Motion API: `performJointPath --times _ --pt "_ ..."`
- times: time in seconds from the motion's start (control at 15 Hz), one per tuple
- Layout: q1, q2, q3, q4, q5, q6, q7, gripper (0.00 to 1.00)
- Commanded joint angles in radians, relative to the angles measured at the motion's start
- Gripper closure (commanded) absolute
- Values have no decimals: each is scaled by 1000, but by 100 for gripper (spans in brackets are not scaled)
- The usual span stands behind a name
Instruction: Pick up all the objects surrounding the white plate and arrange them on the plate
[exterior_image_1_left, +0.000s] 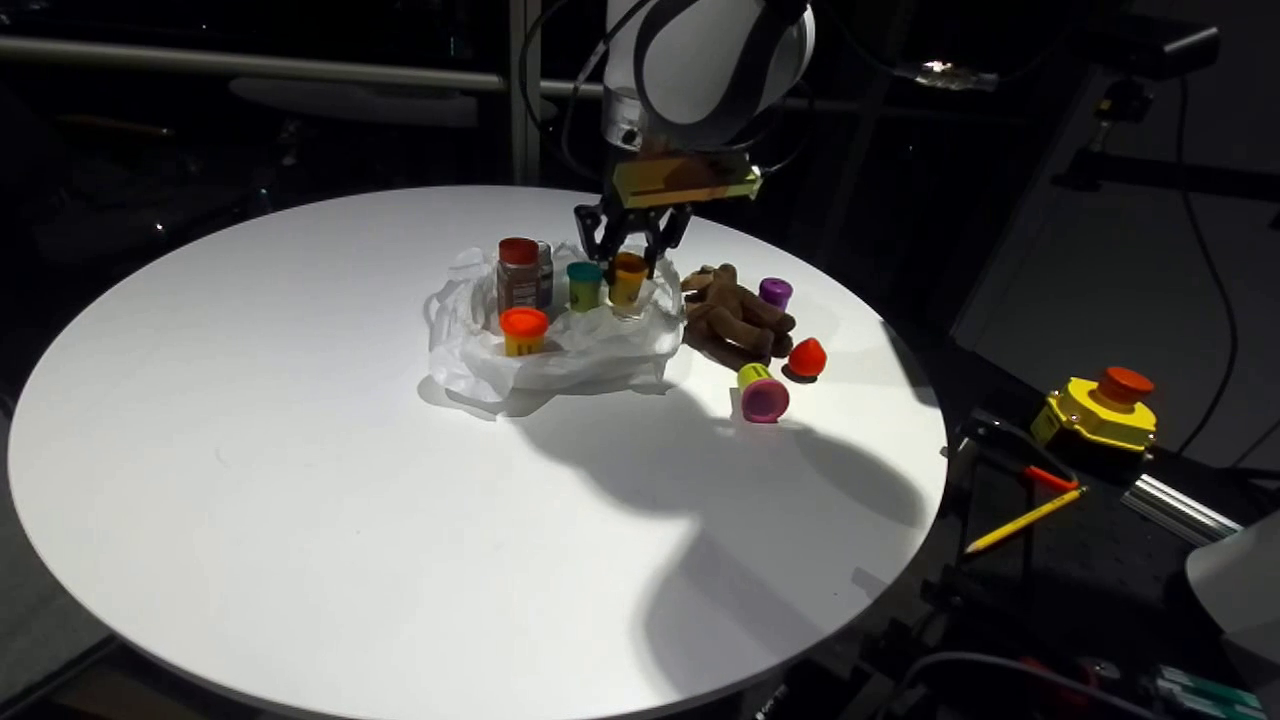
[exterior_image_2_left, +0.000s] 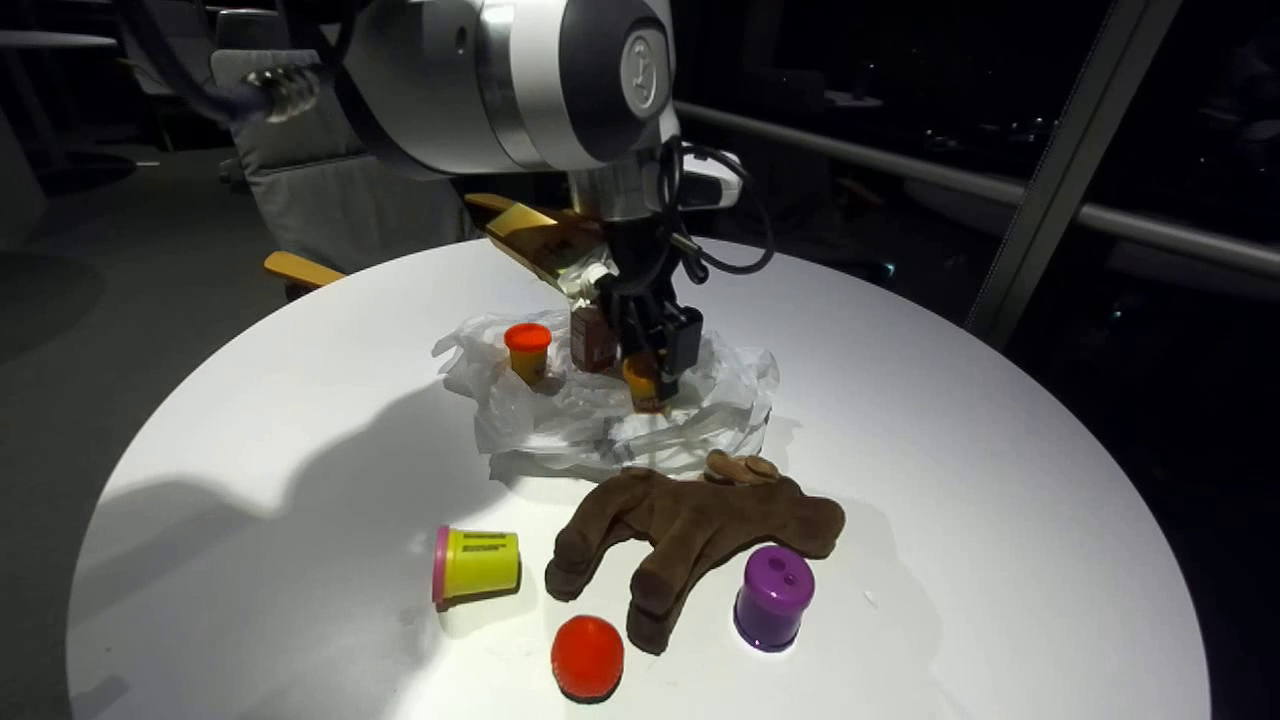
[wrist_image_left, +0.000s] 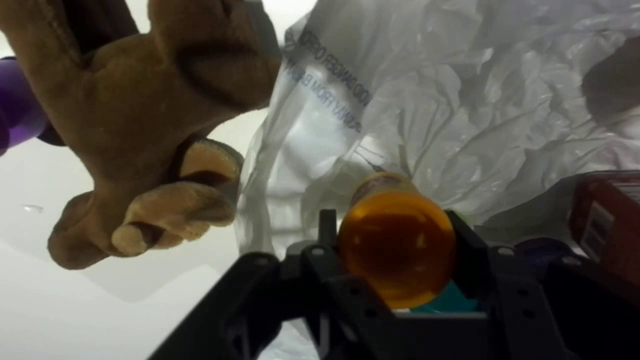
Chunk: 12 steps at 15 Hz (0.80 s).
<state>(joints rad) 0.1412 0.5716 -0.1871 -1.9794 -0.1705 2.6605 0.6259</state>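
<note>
"On the round white table (exterior_image_1_left: 300, 520), what does your gripper (wrist_image_left: 390, 215) have hold of?"

"You have a small amber-lidded tub (wrist_image_left: 397, 250). Seen from the wrist, the jaws stand about halfway apart, one against each side of its lid. The tub is within the outline of the white plate (exterior_image_1_left: 560, 376); in the exterior views its base is too small and murky for you to judge whether it touches down."

"Which things share your plate, with its crumpled, glossy rim?"

"Upright on it you find a red-capped jar (exterior_image_1_left: 518, 282), a greyish bottle (exterior_image_1_left: 546, 270) partly hidden behind it, a teal-lidded tub (exterior_image_1_left: 584, 285) just beside the amber-lidded one, and an orange-lidded tub (exterior_image_1_left: 524, 335) with a yellow body, close to the rim."

"And which lie outside it?"

"Four, grouped on the table and shown in both exterior views. A brown plush toy (exterior_image_2_left: 700, 520) sprawls just beside the rim, its long limbs pointing away from the plate. A purple tub (exterior_image_2_left: 775, 597) stands near the toy's body. A yellow tub (exterior_image_2_left: 482, 563) with a pink end lies on its side. A bright red piece (exterior_image_2_left: 587, 655), rounded, rests near the limb tips, between the yellow and purple tubs."
</note>
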Motion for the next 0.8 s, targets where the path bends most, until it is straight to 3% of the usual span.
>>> performJointPath --times 0.0,0.07,0.2,0.4,0.53,0.73 --pt "-9 40 -16 47 35 15 -15 63" --pt "-23 27 -3 37 54 14 -34 22" --pt "-45 1 14 20 92 20 -66 21" --pt "-56 -103 27 -56 138 57 -111 1" --pt "-42 -205 13 -132 134 53 -130 0" --pt "-58 -367 48 -266 207 21 -128 0"
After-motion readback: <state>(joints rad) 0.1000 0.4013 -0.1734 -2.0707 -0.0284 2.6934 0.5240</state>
